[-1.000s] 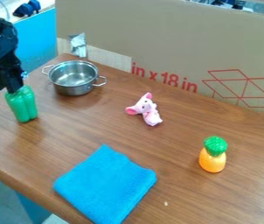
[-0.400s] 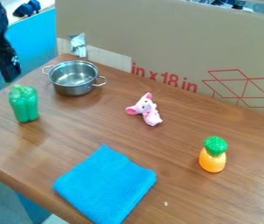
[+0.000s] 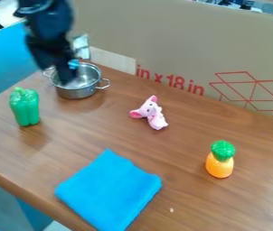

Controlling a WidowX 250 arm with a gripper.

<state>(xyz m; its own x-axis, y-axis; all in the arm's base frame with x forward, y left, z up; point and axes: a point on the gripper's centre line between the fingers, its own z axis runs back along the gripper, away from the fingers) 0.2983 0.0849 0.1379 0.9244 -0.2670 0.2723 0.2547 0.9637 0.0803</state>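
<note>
Over the pot (image 3: 78, 93) (near the table (image 3: 181, 153) edge) hangs the gripper (image 3: 68, 80).

Camera view: you look down at a slant from above the near side of the brown table (image 3: 187, 194), facing the cardboard panel (image 3: 163, 31) across the top; near enough that the table overruns the lower right.

From here I see a shiny, two-handled metal pot (image 3: 77, 94) sitting upright, its open mouth partly hidden behind the blurred gripper (image 3: 68, 81). The glossy green pepper (image 3: 25, 108) stands upright, stem up, apart from the gripper and closer to me.
</note>
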